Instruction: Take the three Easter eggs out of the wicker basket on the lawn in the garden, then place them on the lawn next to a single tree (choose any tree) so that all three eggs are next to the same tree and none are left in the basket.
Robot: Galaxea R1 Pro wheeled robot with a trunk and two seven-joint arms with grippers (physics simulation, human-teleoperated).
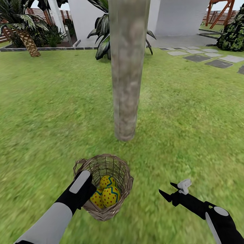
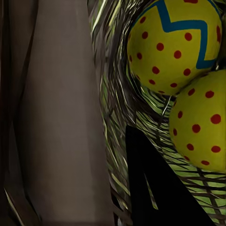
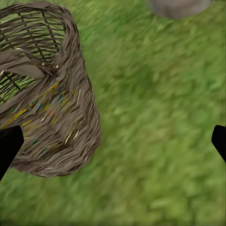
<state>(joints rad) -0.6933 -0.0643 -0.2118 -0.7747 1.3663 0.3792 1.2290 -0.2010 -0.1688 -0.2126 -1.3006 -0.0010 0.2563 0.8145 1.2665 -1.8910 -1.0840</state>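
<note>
- Nearest the head camera are the two arms: the left gripper (image 1: 88, 189) grips the rim of the wicker basket (image 1: 122, 176), and the right gripper (image 1: 169, 191) hovers over open grass to the basket's right.
- The basket is held up off the lawn (image 1: 189, 118) just in front of the tree (image 1: 127, 67), close to the base of its grey-brown trunk but not touching it.
- All three Easter eggs (image 1: 109, 194) lie in the basket, bunched on the side nearest the robot; none is out on the grass yet.
- The left wrist view looks along the inner weave (image 2: 117, 94) at two eggs (image 2: 175, 44) stacked close, just beyond one dark fingertip (image 2: 150, 183). The eggs lie ahead of that finger and slightly to one side.
- How far the left jaws are closed I cannot tell; the forearm covers them in the head view, but they grip the basket's rim.
- The right jaws stand wide apart and hold nothing; in the right wrist view both dark tips (image 3: 7, 146) frame the basket's outer wall (image 3: 61, 113) and bare grass.
- The left arm is plainly the nearer one, but it is holding the basket, so the first pick looks like the right arm's job: a short reach to close on the nearest egg.
</note>
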